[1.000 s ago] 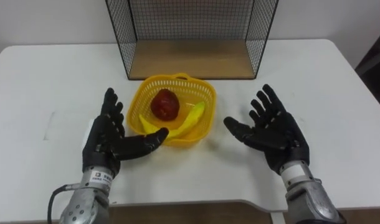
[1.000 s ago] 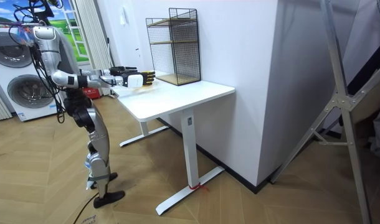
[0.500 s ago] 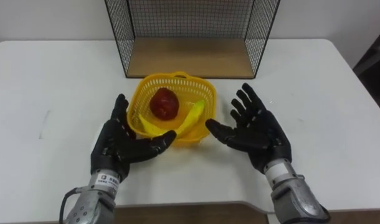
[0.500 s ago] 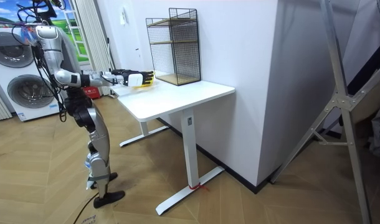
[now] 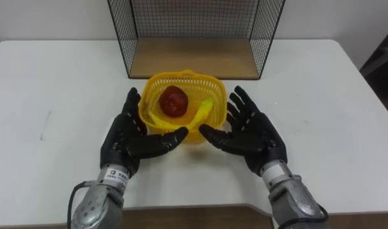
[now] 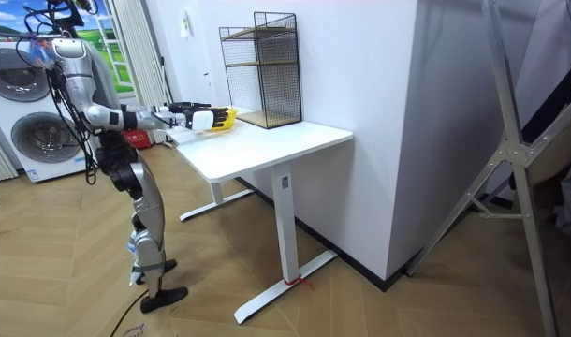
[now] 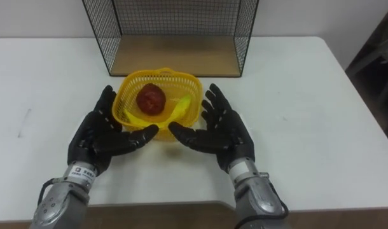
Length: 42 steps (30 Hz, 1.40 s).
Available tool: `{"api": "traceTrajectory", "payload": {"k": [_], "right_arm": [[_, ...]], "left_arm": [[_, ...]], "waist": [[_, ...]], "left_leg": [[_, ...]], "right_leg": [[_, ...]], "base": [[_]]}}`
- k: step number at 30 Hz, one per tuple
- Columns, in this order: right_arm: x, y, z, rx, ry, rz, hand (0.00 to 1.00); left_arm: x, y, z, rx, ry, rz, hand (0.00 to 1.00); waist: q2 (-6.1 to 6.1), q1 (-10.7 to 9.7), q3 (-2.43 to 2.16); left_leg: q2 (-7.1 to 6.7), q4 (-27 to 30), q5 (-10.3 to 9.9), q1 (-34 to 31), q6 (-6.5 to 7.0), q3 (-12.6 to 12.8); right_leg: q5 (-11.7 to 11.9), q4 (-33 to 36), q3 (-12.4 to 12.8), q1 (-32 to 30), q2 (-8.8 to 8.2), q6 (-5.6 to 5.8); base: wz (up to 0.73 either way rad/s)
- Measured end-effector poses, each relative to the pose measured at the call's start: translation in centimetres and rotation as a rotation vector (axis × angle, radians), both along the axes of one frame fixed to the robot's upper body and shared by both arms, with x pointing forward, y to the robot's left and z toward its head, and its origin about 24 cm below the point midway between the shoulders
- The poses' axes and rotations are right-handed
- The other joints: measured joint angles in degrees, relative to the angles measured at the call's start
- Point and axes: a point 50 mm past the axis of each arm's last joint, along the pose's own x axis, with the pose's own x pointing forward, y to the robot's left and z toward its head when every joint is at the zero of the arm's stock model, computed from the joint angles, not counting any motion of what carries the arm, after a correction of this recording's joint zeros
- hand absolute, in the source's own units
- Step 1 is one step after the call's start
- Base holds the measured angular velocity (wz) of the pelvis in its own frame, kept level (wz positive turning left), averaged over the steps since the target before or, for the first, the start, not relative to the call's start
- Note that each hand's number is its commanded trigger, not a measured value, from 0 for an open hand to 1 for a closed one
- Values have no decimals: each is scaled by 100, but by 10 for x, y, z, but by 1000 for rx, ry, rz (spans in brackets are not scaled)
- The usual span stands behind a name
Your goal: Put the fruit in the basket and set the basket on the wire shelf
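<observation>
My left hand (image 5: 127,137) is spread beside the left wall of the yellow basket (image 5: 184,76), fingers straight, thumb reaching in front of its near side. In the basket lie a red fruit (image 5: 174,101) and a banana (image 5: 203,111). My right hand (image 5: 251,133) mirrors it on the right, likewise splayed. I can't quite tell whether the palms touch the basket. It is over the white worktop (image 5: 54,83), just before the wire shelf (image 5: 194,58).

Home-like laundry room, washing machines (image 6: 35,140) by the wall, wood floor (image 6: 61,290), white worktop (image 6: 276,145) carrying a wire shelf (image 6: 262,70)
</observation>
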Motion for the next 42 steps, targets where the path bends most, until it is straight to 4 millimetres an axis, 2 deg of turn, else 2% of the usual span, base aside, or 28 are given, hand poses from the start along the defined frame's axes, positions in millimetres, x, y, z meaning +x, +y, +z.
{"api": "traceTrajectory", "payload": {"k": [9, 21, 31, 42], "right_arm": [[3, 1, -4, -18, 12, 12, 0], [3, 1, -4, -88, 1, 24, 0], [3, 3, -12, -116, 28, 40, 0], [4, 5, -12, -109, 30, 31, 0]], "left_arm": [[0, -6, 0, -11, -1, -18, 0], [-1, -18, -1, -44, 2, -48, 0], [-2, -21, -1, -48, 4, -66, 0], [-2, -25, -1, -62, 6, -74, 0]], "waist": [[1, -3, 16], [2, -12, 16], [-7, -125, 16], [-87, -139, -11]], "left_leg": [[-4, -3, 0, 0, 0, 1], [-22, -1, 0, -5, 1, 5], [-21, -4, 1, 19, 2, 22], [-10, 2, 2, 21, 3, 27]], "right_leg": [[0, -7, -9, 4, -9, 1], [0, 3, -1, 0, -3, 1], [0, 4, 65, 6, -1, 1], [0, 11, 78, 0, 2, 1]], "base": [[0], [0], [-1], [0]]}}
